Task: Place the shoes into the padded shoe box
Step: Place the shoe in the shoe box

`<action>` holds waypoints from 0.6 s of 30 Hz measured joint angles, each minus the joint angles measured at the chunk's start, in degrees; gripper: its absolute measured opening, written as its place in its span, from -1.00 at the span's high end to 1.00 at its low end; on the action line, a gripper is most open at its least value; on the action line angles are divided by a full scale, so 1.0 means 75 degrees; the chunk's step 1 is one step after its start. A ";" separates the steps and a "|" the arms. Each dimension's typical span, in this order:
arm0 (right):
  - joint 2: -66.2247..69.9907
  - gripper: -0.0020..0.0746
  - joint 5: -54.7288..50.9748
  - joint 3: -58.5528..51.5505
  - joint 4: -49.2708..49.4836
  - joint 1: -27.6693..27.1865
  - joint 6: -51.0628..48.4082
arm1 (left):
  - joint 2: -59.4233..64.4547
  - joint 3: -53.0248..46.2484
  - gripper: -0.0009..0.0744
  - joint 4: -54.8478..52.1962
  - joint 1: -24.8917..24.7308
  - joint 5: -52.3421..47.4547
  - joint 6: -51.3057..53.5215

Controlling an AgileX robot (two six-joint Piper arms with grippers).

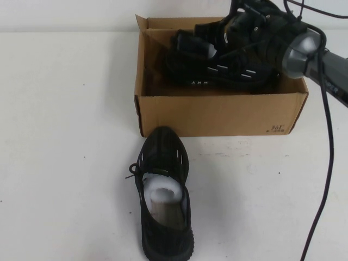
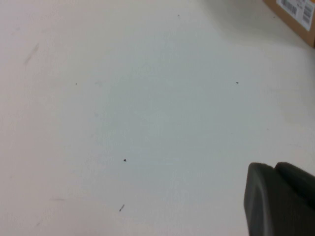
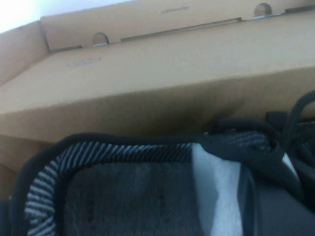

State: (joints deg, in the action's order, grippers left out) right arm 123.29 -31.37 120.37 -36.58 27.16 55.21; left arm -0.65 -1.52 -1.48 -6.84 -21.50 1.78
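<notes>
The brown cardboard shoe box (image 1: 217,114) stands at the back of the table. One black knit sneaker (image 1: 217,68) with white dashes is held up over it. My right gripper (image 1: 242,38) is above the box at this shoe's opening, shut on its collar. In the right wrist view the shoe's grey lining (image 3: 123,196), its white stuffing (image 3: 216,191) and the box's inner wall (image 3: 162,69) with round holes fill the picture. The second sneaker (image 1: 163,149) stands on the table in front of the box, toe toward it. My left gripper (image 2: 275,169) is shut and empty over bare table, out of the high view.
The white table (image 1: 65,136) spreads left of the box and the loose shoe. A black cable (image 1: 326,163) hangs along the right side. A corner of the box with a label (image 2: 295,12) shows in the left wrist view.
</notes>
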 joint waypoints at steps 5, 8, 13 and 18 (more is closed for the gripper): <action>0.0157 0.97 0.0035 0.0061 -0.0014 -0.0035 -0.0304 | 0.0000 0.0000 0.99 0.0000 0.0000 0.0000 0.0000; 0.0237 0.97 0.0041 0.0123 -0.0014 -0.0069 -0.0397 | 0.0000 0.0000 0.99 0.0000 0.0000 0.0000 0.0000; 0.0252 0.97 0.0127 0.0123 -0.0035 -0.0069 -0.0685 | 0.0000 0.0000 0.99 0.0000 0.0000 0.0000 0.0000; 0.0252 0.97 0.0142 0.0123 -0.0035 -0.0074 -0.0685 | 0.0000 0.0000 0.99 0.0000 0.0000 0.0000 0.0000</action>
State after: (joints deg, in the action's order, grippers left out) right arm 125.18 -30.31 121.29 -36.84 26.61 50.07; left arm -0.65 -1.52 -1.48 -6.84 -21.50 1.78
